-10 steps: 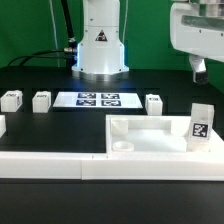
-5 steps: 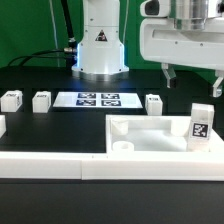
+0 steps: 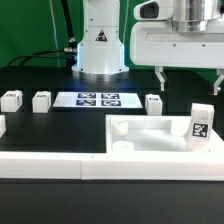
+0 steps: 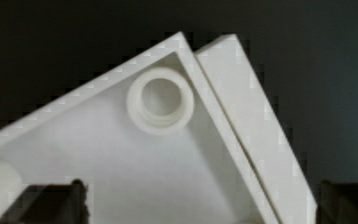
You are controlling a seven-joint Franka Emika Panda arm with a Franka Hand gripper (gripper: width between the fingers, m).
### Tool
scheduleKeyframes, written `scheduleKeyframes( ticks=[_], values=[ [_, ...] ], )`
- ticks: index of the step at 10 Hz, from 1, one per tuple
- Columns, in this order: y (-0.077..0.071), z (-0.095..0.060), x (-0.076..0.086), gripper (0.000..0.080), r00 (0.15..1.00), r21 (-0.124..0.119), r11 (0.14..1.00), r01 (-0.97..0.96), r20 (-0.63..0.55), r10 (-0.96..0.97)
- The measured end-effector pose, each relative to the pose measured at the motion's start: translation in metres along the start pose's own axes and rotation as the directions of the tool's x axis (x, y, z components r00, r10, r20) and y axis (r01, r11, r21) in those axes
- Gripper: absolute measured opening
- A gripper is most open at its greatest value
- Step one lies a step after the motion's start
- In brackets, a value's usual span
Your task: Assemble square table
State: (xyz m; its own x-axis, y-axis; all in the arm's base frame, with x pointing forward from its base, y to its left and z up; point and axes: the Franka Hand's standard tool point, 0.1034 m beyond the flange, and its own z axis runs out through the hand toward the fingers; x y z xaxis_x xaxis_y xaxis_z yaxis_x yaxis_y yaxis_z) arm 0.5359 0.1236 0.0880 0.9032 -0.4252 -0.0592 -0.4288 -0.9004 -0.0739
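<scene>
Fingers (image 3: pixel 163 76) are hanging wide open above the square table slab (image 3: pixel 160 138), which is lying on the tabletop (image 3: pixel 40 125) against the border wall (image 3: pixel 50 165); three sockets (image 4: pixel 158 100) are sitting empty, legs (image 3: pixel 41 99) loose nearby, one standing in the near right socket.

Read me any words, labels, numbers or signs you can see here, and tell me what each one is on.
No words or numbers can be read anywhere.
On the robot base: a black triangular sign, its symbol too small to read.
On the marker board: black-and-white tags, patterns only, no letters.
On the upright leg: one black-and-white tag, pattern only.
In the wrist view: no text at all.
</scene>
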Motion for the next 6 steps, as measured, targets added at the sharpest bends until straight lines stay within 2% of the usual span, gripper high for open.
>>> scheduleKeyframes(
  ticks=[2,4,5,6],
  values=[
    [0.003,0.001,-0.002,0.0649,0.988,-0.004,0.988,0.152,0.001,-0.152],
    [0.034,0.011,-0.038,0.0649,0.933,-0.013,0.934,0.357,0.05,-0.356],
    [0.05,0.015,-0.054,0.0649,0.882,-0.009,0.884,0.467,0.081,-0.465],
    [0.057,0.018,-0.062,0.0649,0.862,-0.008,0.866,0.5,0.102,-0.497]
  ],
)
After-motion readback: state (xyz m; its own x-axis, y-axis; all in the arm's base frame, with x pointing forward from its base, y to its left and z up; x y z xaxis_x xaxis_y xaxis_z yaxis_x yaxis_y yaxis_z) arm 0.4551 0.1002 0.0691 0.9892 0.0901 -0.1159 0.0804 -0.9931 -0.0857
